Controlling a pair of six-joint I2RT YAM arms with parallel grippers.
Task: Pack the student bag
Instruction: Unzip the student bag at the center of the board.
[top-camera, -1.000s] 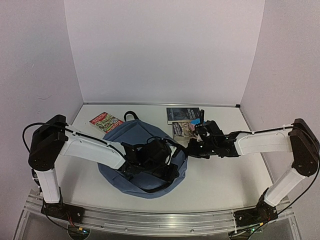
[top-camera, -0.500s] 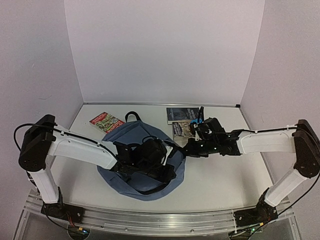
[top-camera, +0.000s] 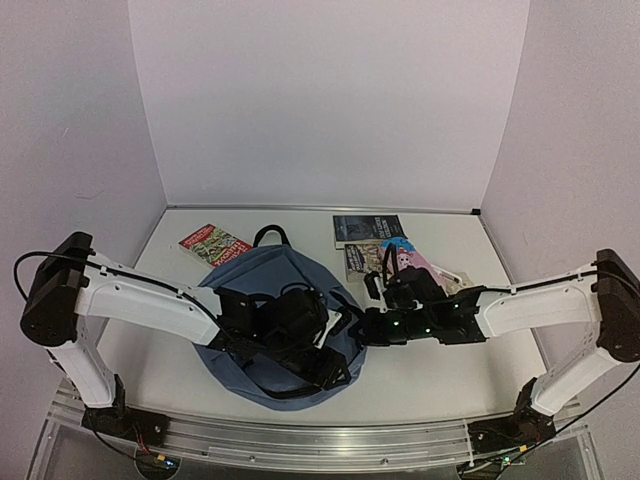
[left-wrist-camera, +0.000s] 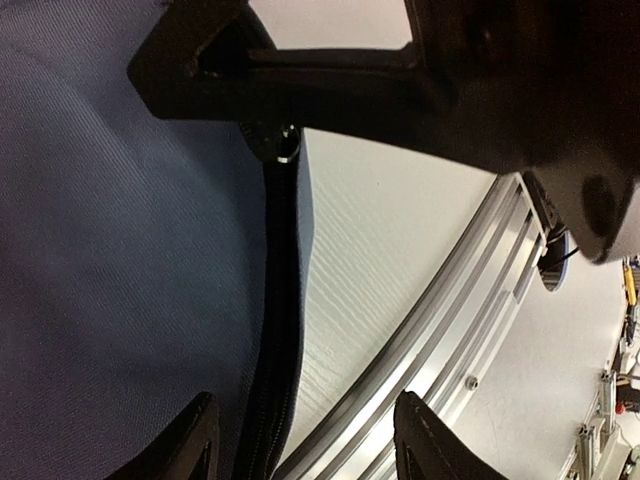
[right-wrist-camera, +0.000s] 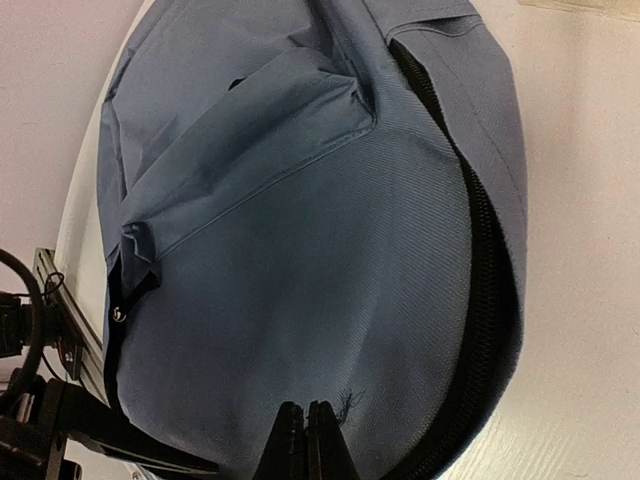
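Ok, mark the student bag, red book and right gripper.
student bag (top-camera: 250, 275): top view, bare blue fabric.
red book (top-camera: 213, 243): top view, cover's middle.
right gripper (right-wrist-camera: 306, 412): right wrist view, between fingertips.

Slate-blue student bag (top-camera: 262, 275) with black zip (right-wrist-camera: 487, 300), white table (top-camera: 440, 370), red-and-green book (top-camera: 213, 243), navy book (top-camera: 366, 229), pink case (top-camera: 418, 262)

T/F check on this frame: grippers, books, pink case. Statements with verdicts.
1. Left gripper is open. True.
2. Right gripper is open. False: its fingers are pressed together, tips at the bag fabric.
3. Three books lie outside the bag. True: a red book behind it on the left, a dark book and a third book on the right.
4. The pink case is in the bag. False: it lies on the table beside the third book.
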